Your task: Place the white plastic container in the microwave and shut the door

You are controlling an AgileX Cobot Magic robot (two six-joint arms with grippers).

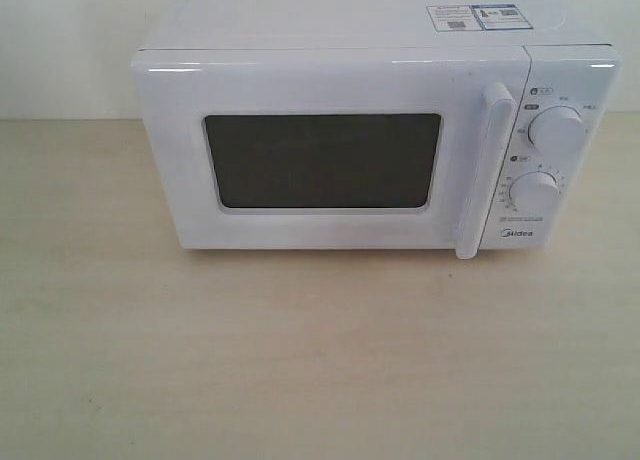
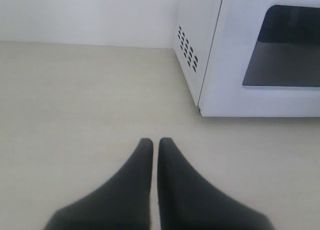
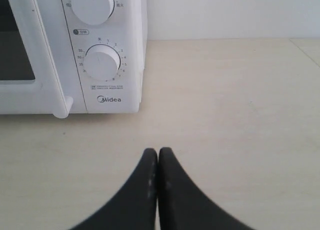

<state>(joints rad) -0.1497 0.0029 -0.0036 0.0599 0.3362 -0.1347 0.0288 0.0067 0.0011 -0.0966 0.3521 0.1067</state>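
The white Midea microwave (image 1: pixel 360 130) stands at the back of the pale table, its door (image 1: pixel 320 160) shut flat against the front, with the dark window and vertical white bar handle (image 1: pixel 483 170) showing. The white plastic container shows in no view. My left gripper (image 2: pixel 155 141) is shut with nothing in it, low over the table in front of the microwave's (image 2: pixel 240 55) left corner. My right gripper (image 3: pixel 158 151) is shut and empty too, over the table in front of the microwave's (image 3: pixel 107 55) dial panel. Neither gripper shows in the exterior view.
Two round dials (image 1: pixel 556 130) sit on the microwave's right panel and stickers (image 1: pixel 478 17) lie on its top. Vent holes (image 2: pixel 186 48) pierce its left side. A white wall rises behind. The pale wooden table (image 1: pixel 300 360) stretches in front of the microwave.
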